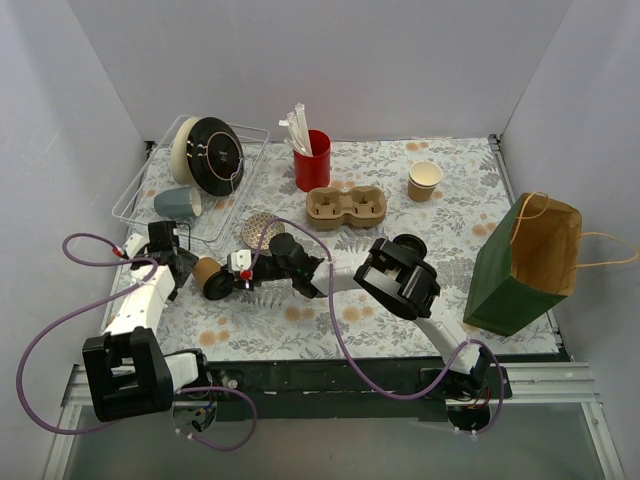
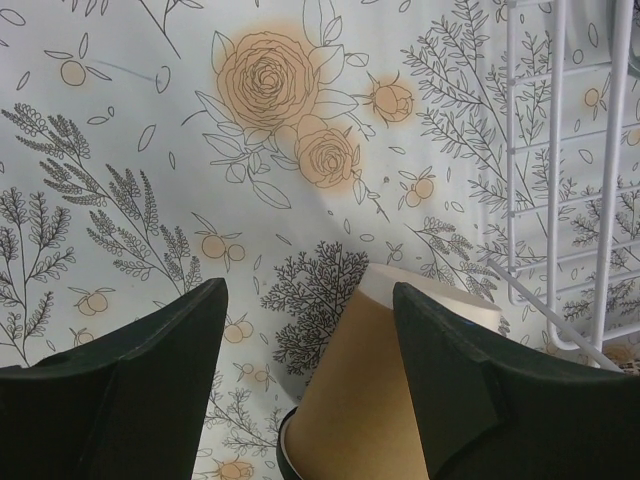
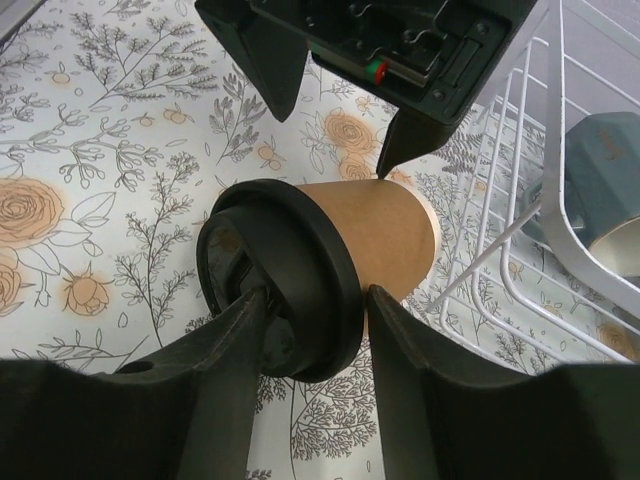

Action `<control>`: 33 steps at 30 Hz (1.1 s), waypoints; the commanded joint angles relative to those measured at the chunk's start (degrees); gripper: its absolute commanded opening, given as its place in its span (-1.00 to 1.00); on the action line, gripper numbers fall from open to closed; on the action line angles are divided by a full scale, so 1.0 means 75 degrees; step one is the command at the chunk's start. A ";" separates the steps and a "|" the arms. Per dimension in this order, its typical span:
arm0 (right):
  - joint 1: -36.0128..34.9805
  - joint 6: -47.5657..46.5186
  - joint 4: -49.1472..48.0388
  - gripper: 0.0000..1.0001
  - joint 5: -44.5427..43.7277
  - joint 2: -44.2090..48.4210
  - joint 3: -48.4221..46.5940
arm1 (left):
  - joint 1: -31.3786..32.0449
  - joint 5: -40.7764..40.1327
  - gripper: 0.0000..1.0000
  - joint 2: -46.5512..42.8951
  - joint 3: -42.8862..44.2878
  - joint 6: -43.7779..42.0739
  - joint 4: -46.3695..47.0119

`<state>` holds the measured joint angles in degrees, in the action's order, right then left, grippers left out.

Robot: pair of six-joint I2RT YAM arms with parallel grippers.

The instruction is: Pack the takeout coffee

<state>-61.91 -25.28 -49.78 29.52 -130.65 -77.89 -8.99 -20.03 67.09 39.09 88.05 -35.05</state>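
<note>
Our right gripper pinches the toppled takeout coffee by its black lid; left gripper straddles it, fingers apart; next we stand it upright

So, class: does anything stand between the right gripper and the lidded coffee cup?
Nothing visible. The right gripper straddles the black lid rim of the coffee cup, which lies on its side.

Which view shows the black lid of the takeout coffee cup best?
The right wrist view: the lid sits close and central, on the cup lying on its side. The top external view shows only a small dark patch. The left wrist view shows the cup's brown wall, with the lid barely at the bottom edge.
</note>
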 commanded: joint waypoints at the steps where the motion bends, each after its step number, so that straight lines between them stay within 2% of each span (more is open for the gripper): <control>1: 0.0005 0.0136 0.0157 -0.07 0.0307 -0.0064 -0.0420 | -0.0020 0.0151 0.32 -0.0121 -0.0150 -0.0103 0.0114; 9: -0.0007 0.0627 -0.0043 -0.41 0.0178 0.0064 -0.0431 | -0.0031 0.0304 0.31 -0.0332 -0.0162 -0.0139 0.0068; 16: 0.0005 0.1751 -0.0206 -0.53 0.0073 0.0533 -0.0046 | -0.0020 0.0176 0.32 -0.0707 0.0224 -0.0033 -0.0190; 21: 0.0005 0.3027 0.0191 -0.59 -0.0396 0.0989 0.0178 | -0.0020 -0.0665 0.41 -0.0847 0.1033 -0.0044 -0.0448; 24: -0.0007 0.3894 0.0858 -0.60 -0.0701 0.1317 0.0132 | -0.0020 -0.1532 0.45 -0.0859 0.1699 -0.0196 -0.0588; 31: -0.0042 0.5616 0.4266 -0.68 -0.0971 0.1681 -0.1132 | -0.0020 -0.2449 0.47 -0.0906 0.2720 -0.0607 -0.0682; 33: -0.0077 0.6087 0.5321 -0.65 -0.1438 0.1717 -0.1333 | -0.0020 -0.2532 0.48 -0.0941 0.2756 -0.0607 -0.0752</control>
<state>-61.93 9.63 -26.35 23.33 -121.32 -82.67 -9.23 -32.88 61.82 57.65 85.12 -38.81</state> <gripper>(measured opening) 0.443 0.734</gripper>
